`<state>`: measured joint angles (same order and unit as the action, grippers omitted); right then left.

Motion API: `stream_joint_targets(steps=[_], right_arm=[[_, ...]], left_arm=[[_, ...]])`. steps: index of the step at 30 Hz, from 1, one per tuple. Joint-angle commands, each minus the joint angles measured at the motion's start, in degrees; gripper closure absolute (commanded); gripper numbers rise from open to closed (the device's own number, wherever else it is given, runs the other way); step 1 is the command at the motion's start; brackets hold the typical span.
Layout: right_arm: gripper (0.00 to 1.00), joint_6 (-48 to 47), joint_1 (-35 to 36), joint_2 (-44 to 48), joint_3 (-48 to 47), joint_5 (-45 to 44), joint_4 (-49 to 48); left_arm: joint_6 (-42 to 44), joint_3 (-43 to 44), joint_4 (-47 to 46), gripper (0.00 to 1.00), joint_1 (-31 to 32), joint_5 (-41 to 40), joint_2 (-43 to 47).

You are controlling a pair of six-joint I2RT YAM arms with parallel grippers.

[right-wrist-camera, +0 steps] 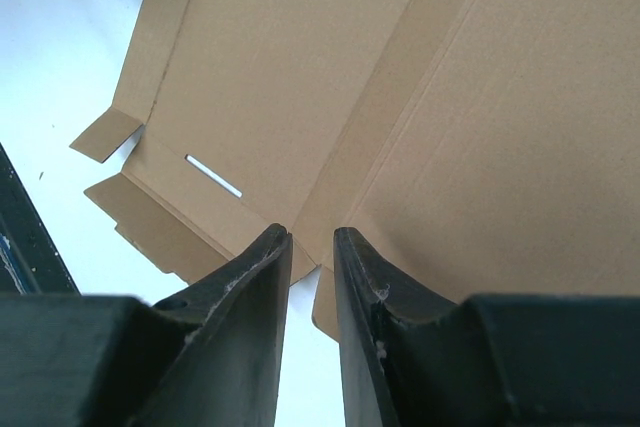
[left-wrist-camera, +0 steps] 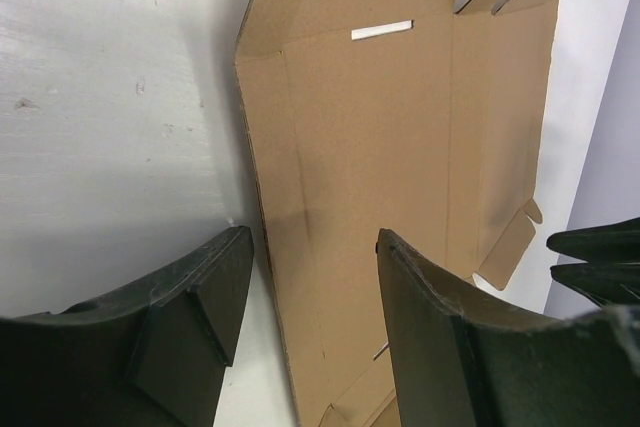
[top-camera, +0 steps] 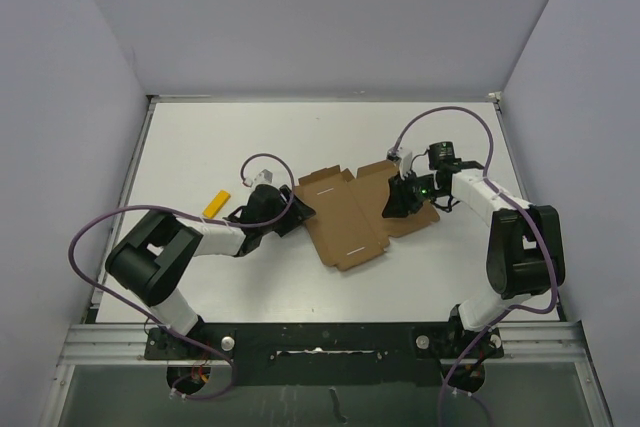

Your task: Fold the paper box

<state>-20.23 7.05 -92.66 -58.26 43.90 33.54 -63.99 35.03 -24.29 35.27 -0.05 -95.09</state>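
Partly under left pincer [left-wrist-camera: 314,239]: paper box [left-wrist-camera: 400,147]

No legible text or labels

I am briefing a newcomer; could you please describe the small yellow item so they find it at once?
Look at the white table from above, on its left half. Just beyond the left arm, left of the flat brown paper box, lies a short yellow bar. It is the only yellow thing, much smaller than the cardboard and clear of it.
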Motion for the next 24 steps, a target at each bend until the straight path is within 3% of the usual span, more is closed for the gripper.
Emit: stream_joint_targets(steps=[1, 7, 12, 15, 21, 24], right_arm=[[0.75, -0.9, 0.3, 0.7, -2.6, 2.4, 0.2], [0.75, -1.0, 0.3, 0.1, -2.4, 2.0, 0.0], [0.75, -0.5, 0.2, -1.1, -2.3, 0.6, -0.4], [0.76, -0.3, 0.2, -2.3, -2.4, 0.0, -0.3], [0.78, -0.7, 0.6, -5.0, -3.6, 0.7, 1.2], [0.78, -1.7, 0.4, -3.8, -4.4, 2.1, 2.3]], left_arm=[[0.8, -1.1, -1.2, 0.48, 0.5, -1.2, -2.0], [0.7, -0.8, -1.2, 0.51, 0.6, -1.7, -2.8], [0.7, -1.1, -3.6, 0.59, 0.9, -1.6, -4.1], [1.3, -1.0, -4.9, 0.68, 1.3, -1.7, -4.3], [4.8, -0.7, -5.2, 0.97, 1.5, -1.7, -3.3], [8.7, -1.0, -6.1, 1.00, 1.4, -2.2, -1.9]])
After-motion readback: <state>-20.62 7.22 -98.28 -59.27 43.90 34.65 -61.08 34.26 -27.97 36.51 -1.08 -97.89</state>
